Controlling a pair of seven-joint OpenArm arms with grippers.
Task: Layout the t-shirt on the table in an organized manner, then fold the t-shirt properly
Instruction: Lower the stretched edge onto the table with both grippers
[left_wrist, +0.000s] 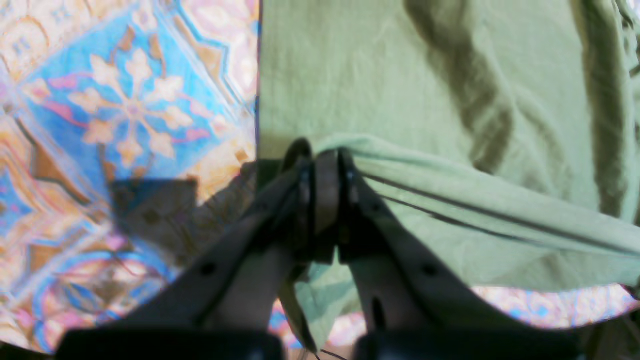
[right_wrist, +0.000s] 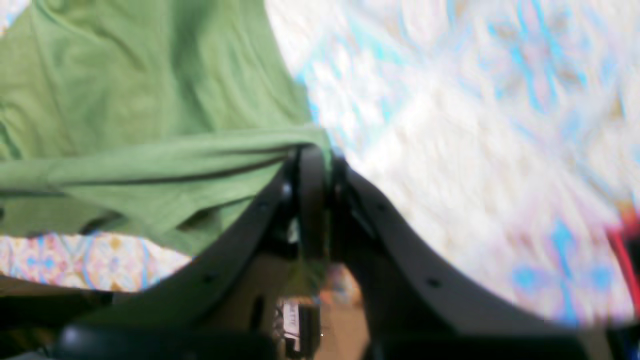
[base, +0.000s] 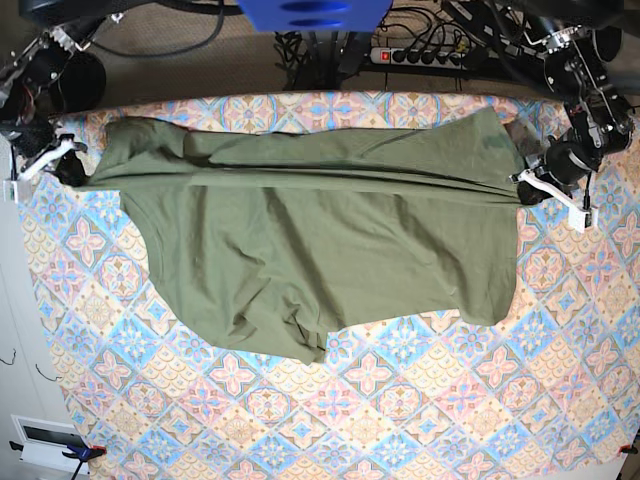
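Olive t-shirt (base: 320, 250), one, stretched above table (base: 400, 420) between two clamped pincers, left (left_wrist: 325, 160) and right (right_wrist: 312, 155).

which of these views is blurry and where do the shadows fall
Right wrist view: the table is smeared and washed out, while the t-shirt and the right gripper are only soft. Left wrist view: slightly soft, with the left gripper casting a dark shadow on the patterned cloth and a shadow band across the shirt. Base view: sharp and evenly lit.
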